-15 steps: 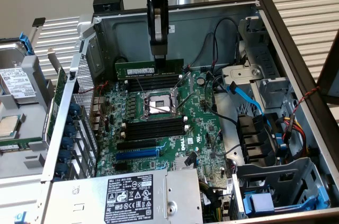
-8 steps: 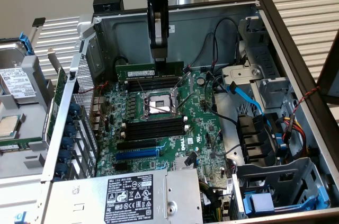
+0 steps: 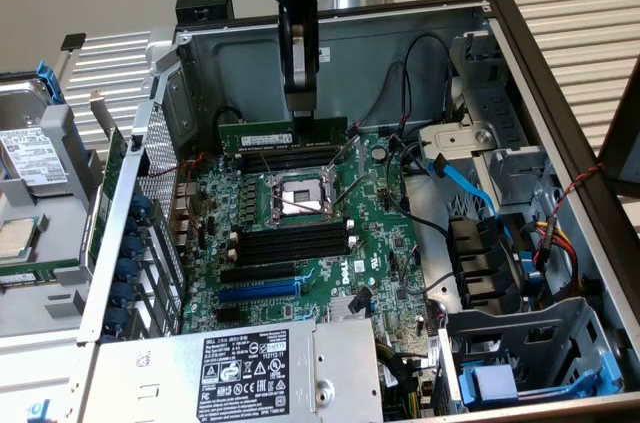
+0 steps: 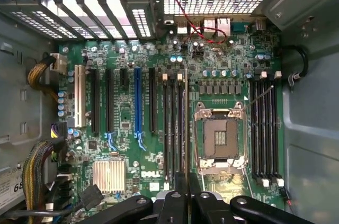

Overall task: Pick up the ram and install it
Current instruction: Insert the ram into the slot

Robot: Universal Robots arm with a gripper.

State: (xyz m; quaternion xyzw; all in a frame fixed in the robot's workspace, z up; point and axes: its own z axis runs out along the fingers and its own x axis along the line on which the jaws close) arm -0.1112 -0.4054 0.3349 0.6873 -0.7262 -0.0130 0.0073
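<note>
**Gripper (image 3: 301,111) clamped on the ram, poised above the near slot bank**

Jaws are drawn in narrow, pinching the ram (image 3: 255,133) near the middle of its top edge. In the exterior view the green stick stands upright on its long edge, held high so that it appears at twelve o'clock of the processor socket (image 3: 300,195). It runs lengthwise with the black memory slots (image 3: 290,157) just beside that socket. A second bank of slots (image 3: 292,243) lies at six o'clock of the socket. The blue expansion slot (image 3: 258,291) sits at about seven o'clock, beyond that bank. In the wrist view the gripper (image 4: 187,196) looks straight down on the ram (image 4: 187,123), which shows edge-on as a thin line between a slot bank and the socket.

Pick-up looks done. By my reading the step in hand is the install, at the point of lining the stick up with its slot. Whether the lower edge already touches a slot I cannot tell. Seating calls for that edge to sit square over one slot along its whole length, then a straight push down with no tilt. A skewed stick could jam or bend.
</note>
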